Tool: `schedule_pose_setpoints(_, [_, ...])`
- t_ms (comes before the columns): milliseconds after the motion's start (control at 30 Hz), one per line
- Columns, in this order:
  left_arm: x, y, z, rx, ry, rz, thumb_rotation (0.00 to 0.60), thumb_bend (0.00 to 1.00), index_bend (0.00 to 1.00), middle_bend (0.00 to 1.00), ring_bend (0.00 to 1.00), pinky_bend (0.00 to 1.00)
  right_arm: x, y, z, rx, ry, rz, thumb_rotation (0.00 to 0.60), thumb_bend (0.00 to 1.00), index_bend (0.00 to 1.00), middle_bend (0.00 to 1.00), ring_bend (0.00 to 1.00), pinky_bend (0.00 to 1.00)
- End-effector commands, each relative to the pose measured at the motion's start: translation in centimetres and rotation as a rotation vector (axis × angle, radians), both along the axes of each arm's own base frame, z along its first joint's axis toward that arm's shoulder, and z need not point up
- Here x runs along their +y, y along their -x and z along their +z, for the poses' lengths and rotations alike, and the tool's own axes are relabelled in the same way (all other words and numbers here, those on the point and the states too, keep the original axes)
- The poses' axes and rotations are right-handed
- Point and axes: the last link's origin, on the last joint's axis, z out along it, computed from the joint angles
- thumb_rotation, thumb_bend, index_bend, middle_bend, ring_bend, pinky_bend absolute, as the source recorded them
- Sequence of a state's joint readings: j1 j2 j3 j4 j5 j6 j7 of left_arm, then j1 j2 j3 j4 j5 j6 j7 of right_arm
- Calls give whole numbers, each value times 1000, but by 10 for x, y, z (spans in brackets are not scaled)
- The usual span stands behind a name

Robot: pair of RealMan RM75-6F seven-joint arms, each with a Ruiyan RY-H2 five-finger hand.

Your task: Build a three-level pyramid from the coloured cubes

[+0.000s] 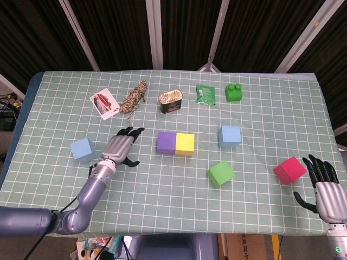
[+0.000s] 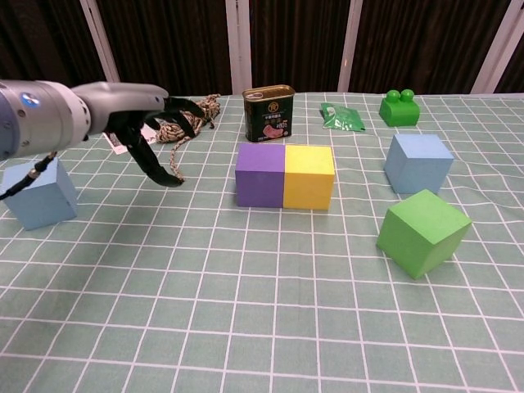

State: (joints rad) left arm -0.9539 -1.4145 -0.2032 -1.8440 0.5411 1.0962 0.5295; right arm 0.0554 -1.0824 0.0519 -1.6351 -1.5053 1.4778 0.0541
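Left robot hand (image 1: 120, 147) open, fingers spread, empty, between light blue cube (image 1: 82, 149) and touching purple cube (image 1: 166, 142)/yellow cube (image 1: 184, 144). Right robot hand (image 1: 324, 184) open, empty, beside red cube (image 1: 289, 170).

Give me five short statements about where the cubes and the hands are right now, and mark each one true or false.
1. The purple foam cube and the yellow foam cube sit side by side, touching. True.
2. The left hand holds the purple foam cube. False: it holds nothing, fingers spread, apart from that cube.
3. A cube is already stacked on top of another. False: all cubes rest on the checked green tablecloth.
4. The pink foam cube lies close to the right hand. True.
5. The green foam cube stands between the purple and yellow ones. False: it lies apart, to the right of them.
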Motion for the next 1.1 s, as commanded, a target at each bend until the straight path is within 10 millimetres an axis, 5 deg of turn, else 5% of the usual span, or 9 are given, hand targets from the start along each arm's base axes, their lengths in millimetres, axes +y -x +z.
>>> schedule_pose_setpoints(33, [-9,16,37,-25,-123,-30,600,225,0,81,0,67,0,0,0,1,1,-1,600,294,0,0,0,0])
schedule_pose_setpoints(500, [-78,100,106,99,-393,-93,600,123,0,0,0,59,-4,-6,1,5,5,-3,600,259,0,0,0,0])
schedule_pose_setpoints(767, [-96,106,135,95,-452,-86,600,99,0,0,0,59,-16,-27,3,30,-23,54,600,210,0,0,0,0])
schedule_pose_setpoints(1100, [-93,107,139,78,-449,-86,600,100,0,0,0,59,-42,-59,-15,199,-297,219,600,206,0,1,0,0])
